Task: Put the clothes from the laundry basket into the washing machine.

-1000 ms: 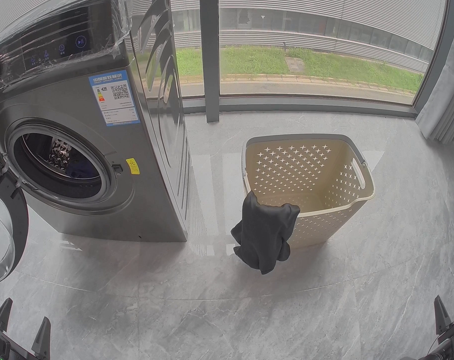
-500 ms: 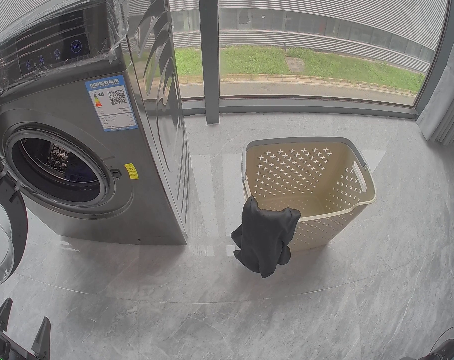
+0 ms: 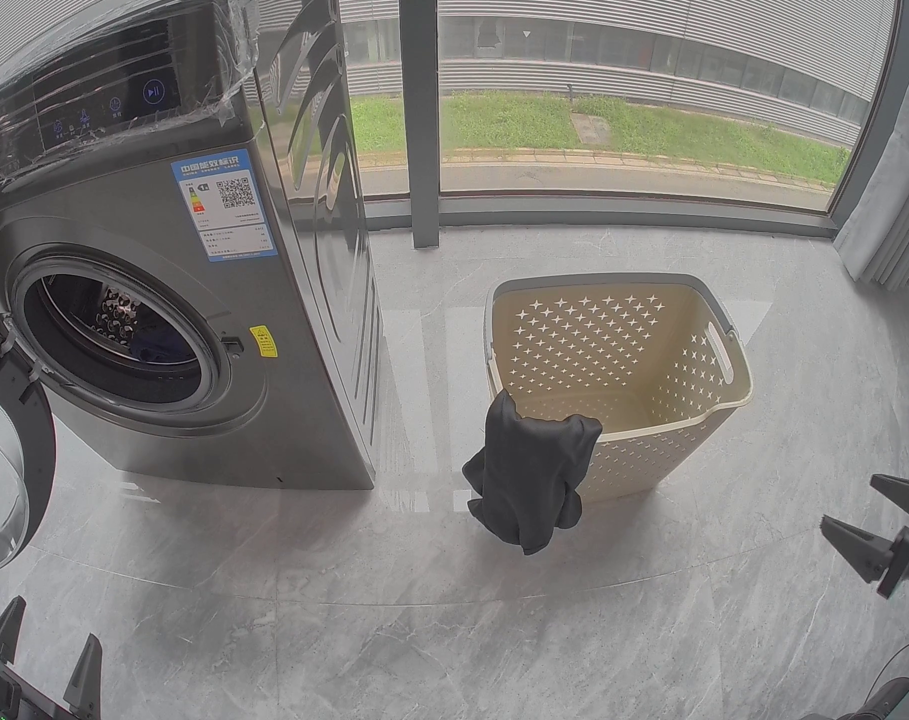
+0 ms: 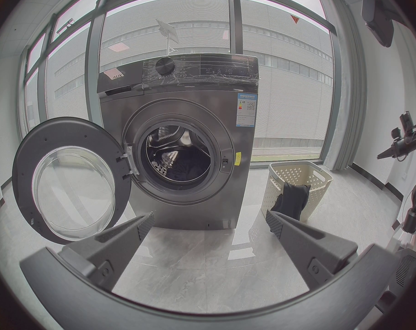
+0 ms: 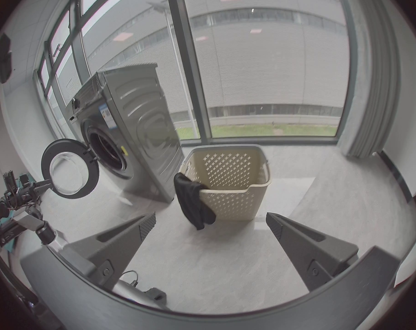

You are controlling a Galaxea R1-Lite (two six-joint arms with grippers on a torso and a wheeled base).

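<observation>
Your right gripper (image 3: 847,500) hangs to the right of the laundry basket (image 3: 584,337) and nearer to you, its fingers spread wide and pointing towards the basket, grasping nothing. Your left gripper (image 3: 54,620) sits low and well to the basket's left, fingers likewise parted and empty. A dark garment (image 3: 526,477) is draped over the basket's near-left rim, most of it hanging down the outside wall towards the floor (image 3: 474,632). The washing machine (image 3: 304,282) stands left of the basket with a strip of bare floor between them. Its round door (image 3: 4,472) is swung open on the side away from the basket, leaving the drum opening (image 3: 114,337) uncovered. Open floor lies between the basket and both grippers, and a window (image 3: 624,82) runs behind it. The machine's front carries a blue-and-white label (image 3: 224,204) with a square code and a small yellow sticker (image 3: 264,341) — their print is too small to read.
</observation>
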